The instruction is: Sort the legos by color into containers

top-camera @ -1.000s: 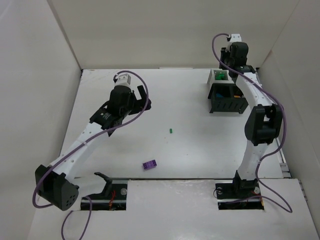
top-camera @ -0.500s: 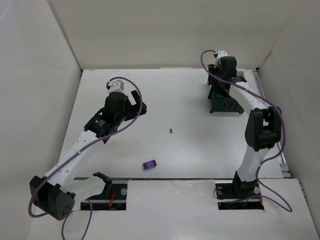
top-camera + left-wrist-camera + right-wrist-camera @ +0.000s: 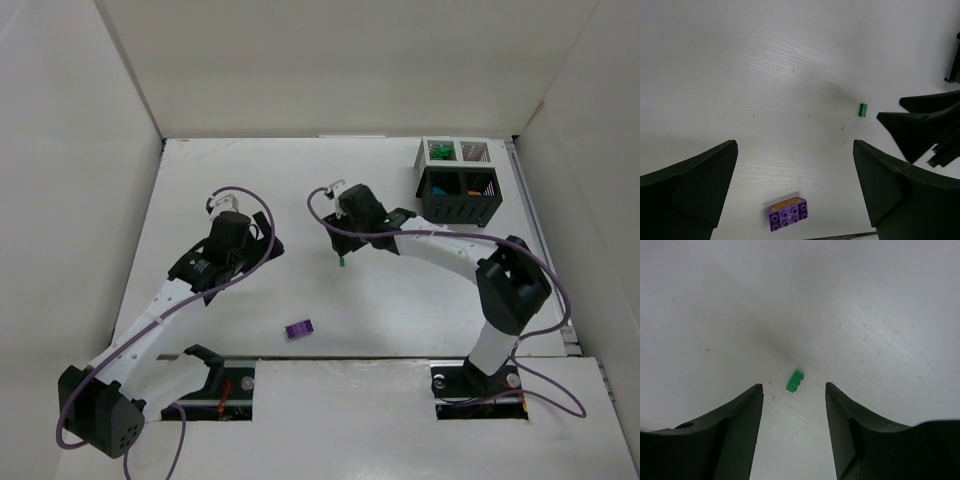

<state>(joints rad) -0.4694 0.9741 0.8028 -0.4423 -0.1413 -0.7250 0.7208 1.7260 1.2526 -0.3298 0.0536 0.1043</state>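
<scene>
The right gripper (image 3: 889,109) hovers over the white table (image 3: 420,310) with its jaws parted and holding nothing. The tiny green plastic lego brick (image 3: 795,381) lies on the table, framed in the gap between the fingers. The left gripper (image 3: 795,145) is spread wide and empty near the purple rectangular lego brick (image 3: 788,214). The joined white and black slatted containers (image 3: 458,182) stand at the far right, with green bricks in one white bin.

One loose green brick (image 3: 342,262), one loose purple brick (image 3: 298,329), four bins (image 3: 458,208).
</scene>
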